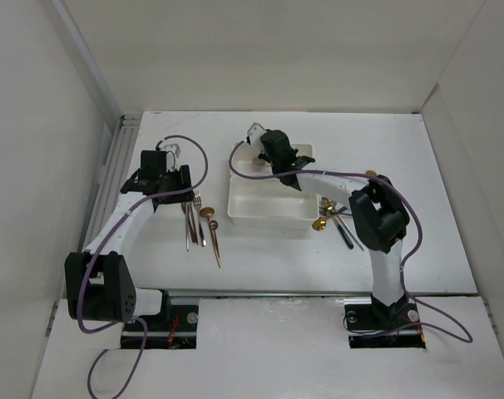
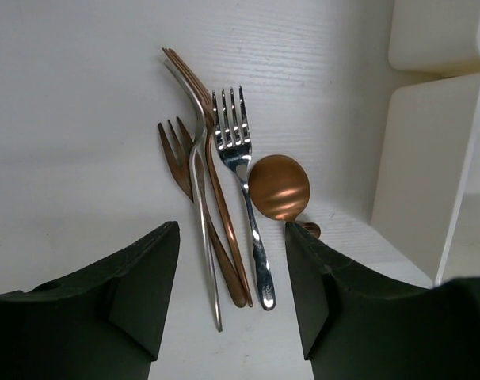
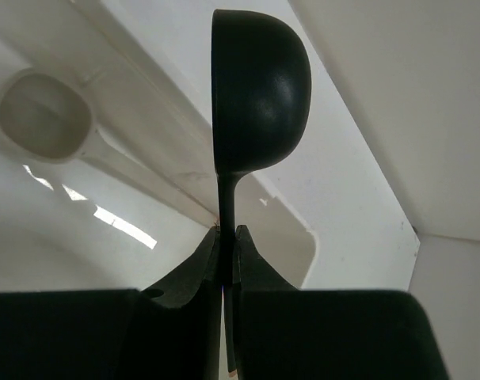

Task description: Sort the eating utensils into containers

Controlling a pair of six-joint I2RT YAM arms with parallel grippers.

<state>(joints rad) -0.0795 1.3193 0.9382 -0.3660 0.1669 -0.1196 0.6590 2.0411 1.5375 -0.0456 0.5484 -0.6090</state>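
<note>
**Over the white trays [image 1: 260, 208], a black spoon [image 3: 260, 103] in a tight pinch**

Matte black all over, with a deep oval bowl and a thin flat neck; bowl up, handle down, upright in the right wrist view. Clamped at the neck by the right gripper [image 3: 226, 237], dark fingers pressed together on it, nothing but the neck's thickness between them. Beneath it, smooth glossy white plastic: a shallow tray with a rounded corner and a broad rim, a pale spoon-shaped form [image 3: 46, 115] inside. From above, poised over the back tray, toward its left part.

Left of the trays, on the matte white table [image 1: 260, 258], loose cutlery side by side, touching or overlapping:
- a polished silver fork [image 2: 236, 150]
- a short copper fork [image 2: 175, 154]
- a long silver fork [image 2: 199, 178] crossed with a long copper fork [image 2: 213, 170], both slim and curved
- a copper spoon [image 2: 278, 186], round brushed bowl just beside the silver fork's stem

Above these, the left gripper [image 2: 232, 237]: blunt black fingers spread wide, empty, touching nothing, fork handles visible in the gap.

Right of the trays, a small heap of gold and dark-handled utensils [image 1: 335, 218].
</note>
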